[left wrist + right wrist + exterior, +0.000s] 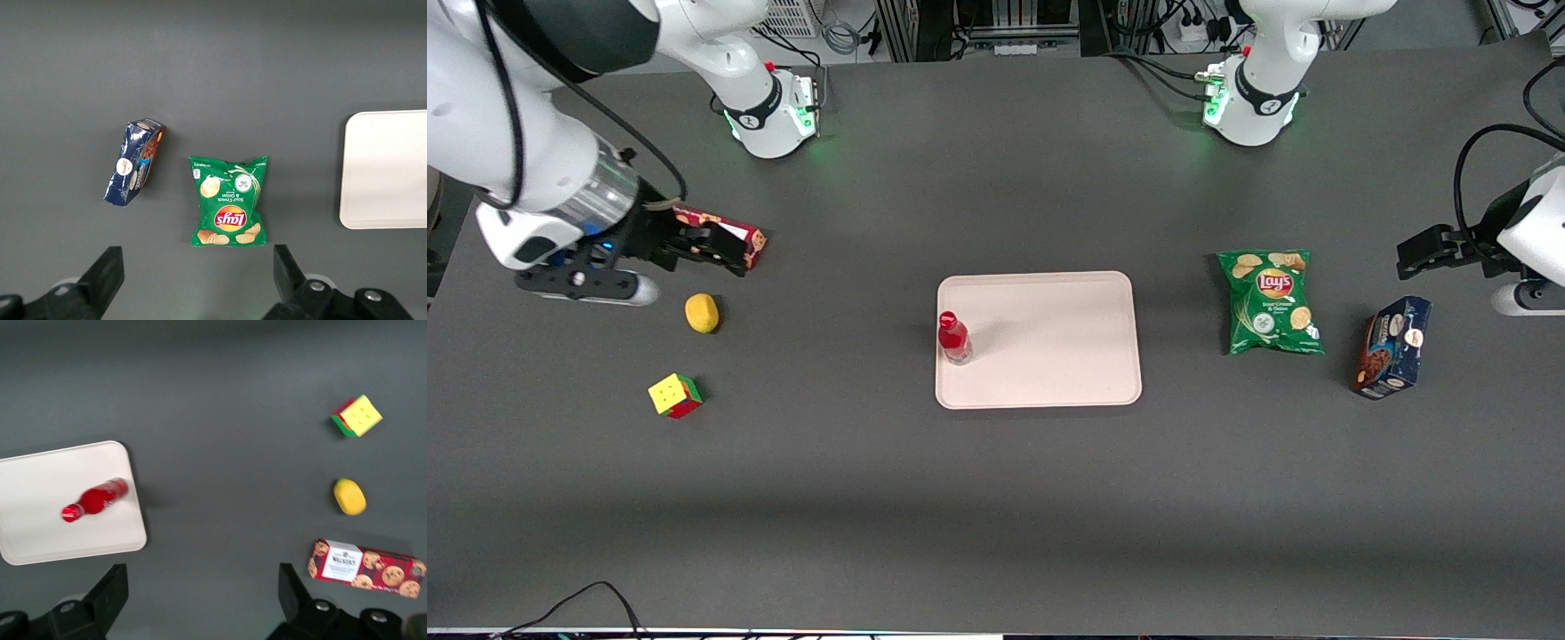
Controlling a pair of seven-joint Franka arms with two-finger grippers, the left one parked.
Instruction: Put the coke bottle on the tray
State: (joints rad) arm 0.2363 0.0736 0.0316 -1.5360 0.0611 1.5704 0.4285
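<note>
Cookie box lies nearest; coke bottle (954, 338) stands upright just inside the tray (1049, 382) rim. Gripper (694, 249) hovers well apart, jaws open, empty. A bump could tip it off.

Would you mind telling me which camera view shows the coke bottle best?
The right wrist view: the coke bottle shows whole from cap to base, on the tray. The front view shows it smaller, upright near the tray's edge. The left wrist view misses it. The open claw hovers by the cookie box.
</note>
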